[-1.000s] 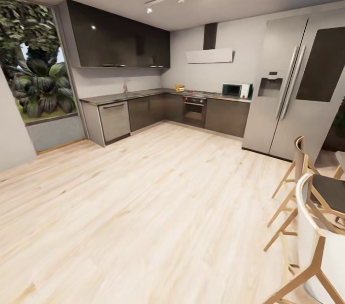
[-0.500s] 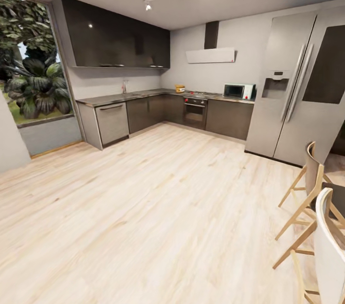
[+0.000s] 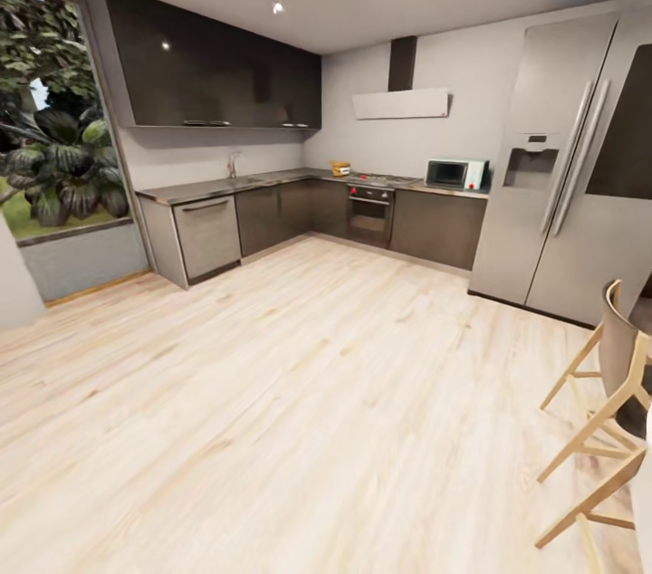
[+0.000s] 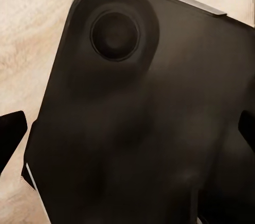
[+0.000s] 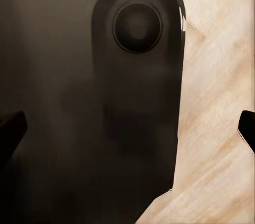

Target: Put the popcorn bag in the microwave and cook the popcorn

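Far across the room, the microwave [image 3: 455, 174] stands on the countertop [image 3: 226, 186], between the hob and the fridge; its door looks shut. A small tan shape, the popcorn bag [image 3: 340, 167], sits on the countertop just left of the hob, too far off for detail. The popcorn is too small to make out. In the left wrist view my left gripper [image 4: 127, 134] is open, its dark fingertips [image 4: 10, 139] wide apart over the robot's dark base. My right gripper [image 5: 127, 128] is open likewise, holding nothing.
A wide stretch of light wood floor [image 3: 299, 375] lies between me and the L-shaped cabinets. A built-in oven [image 3: 369, 210] sits under the hob. A tall steel fridge [image 3: 561, 176] stands at the right, and wooden chairs [image 3: 607, 393] at the near right.
The whole head view has shifted: the kitchen looks slightly nearer and the chairs have slid toward the right edge, so the camera moved. Nothing in the kitchen itself changed.
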You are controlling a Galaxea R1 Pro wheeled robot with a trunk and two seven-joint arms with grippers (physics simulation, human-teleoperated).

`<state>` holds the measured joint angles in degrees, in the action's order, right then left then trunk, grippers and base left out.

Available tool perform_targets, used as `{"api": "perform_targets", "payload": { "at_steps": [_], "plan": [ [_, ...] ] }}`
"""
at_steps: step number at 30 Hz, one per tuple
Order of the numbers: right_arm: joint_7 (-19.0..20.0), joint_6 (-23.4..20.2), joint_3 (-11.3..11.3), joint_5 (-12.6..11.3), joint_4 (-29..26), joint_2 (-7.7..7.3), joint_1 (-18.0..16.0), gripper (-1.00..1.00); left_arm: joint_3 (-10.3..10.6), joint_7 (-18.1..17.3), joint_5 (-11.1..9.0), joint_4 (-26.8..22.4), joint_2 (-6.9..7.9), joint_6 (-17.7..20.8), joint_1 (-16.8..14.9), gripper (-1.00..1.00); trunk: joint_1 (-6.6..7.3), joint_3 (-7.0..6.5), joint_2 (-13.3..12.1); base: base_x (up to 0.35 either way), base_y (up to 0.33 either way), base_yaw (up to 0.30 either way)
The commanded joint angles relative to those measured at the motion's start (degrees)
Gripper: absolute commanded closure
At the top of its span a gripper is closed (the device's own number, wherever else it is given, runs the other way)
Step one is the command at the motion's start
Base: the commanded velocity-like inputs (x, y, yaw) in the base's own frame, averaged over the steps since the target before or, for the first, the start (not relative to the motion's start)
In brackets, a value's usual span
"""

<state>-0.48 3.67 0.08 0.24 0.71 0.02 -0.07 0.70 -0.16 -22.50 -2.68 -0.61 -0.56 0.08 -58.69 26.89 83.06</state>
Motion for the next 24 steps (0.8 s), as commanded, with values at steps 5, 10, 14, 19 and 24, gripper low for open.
{"api": "perform_targets", "payload": {
  "at_steps": [5, 10, 14, 19, 24],
  "plan": [
    [0.0, 0.2, 0.0, 0.0, 0.1, -0.01, 0.0, -1.0, 0.1, 0.0, -0.4, 0.0, -0.01, -0.1, 0.0, -1.0, -0.04, 0.04, 0.0, 0.321, 0.0, 0.0],
    [0.0, 0.2, 0.0, 0.0, 0.1, 0.01, 0.0, -1.0, 0.1, 0.1, -0.4, 0.0, -0.01, -0.1, 0.0, -1.0, -0.04, 0.04, 0.0, 0.322, 0.0, 0.0],
    [-0.1, 0.1, 0.0, 0.0, 0.1, 0.02, 0.0, -1.0, 0.1, 0.1, -0.4, 0.0, -0.01, -0.1, 0.0, -1.0, -0.04, 0.04, 0.0, 0.322, 0.0, 0.0],
    [-0.1, 0.2, 0.0, 0.0, 0.1, -0.01, 0.0, -1.0, 0.1, 0.1, -0.4, 0.0, -0.01, -0.1, 0.0, -1.0, -0.04, 0.04, 0.0, 0.322, 0.0, 0.0],
    [-0.1, 0.3, 0.0, 0.0, 0.1, -0.02, 0.0, -1.0, 0.1, 0.1, -0.4, 0.0, -0.01, -0.1, 0.0, -1.0, -0.04, 0.04, 0.0, 0.322, 0.0, 0.0]
  ]
}}
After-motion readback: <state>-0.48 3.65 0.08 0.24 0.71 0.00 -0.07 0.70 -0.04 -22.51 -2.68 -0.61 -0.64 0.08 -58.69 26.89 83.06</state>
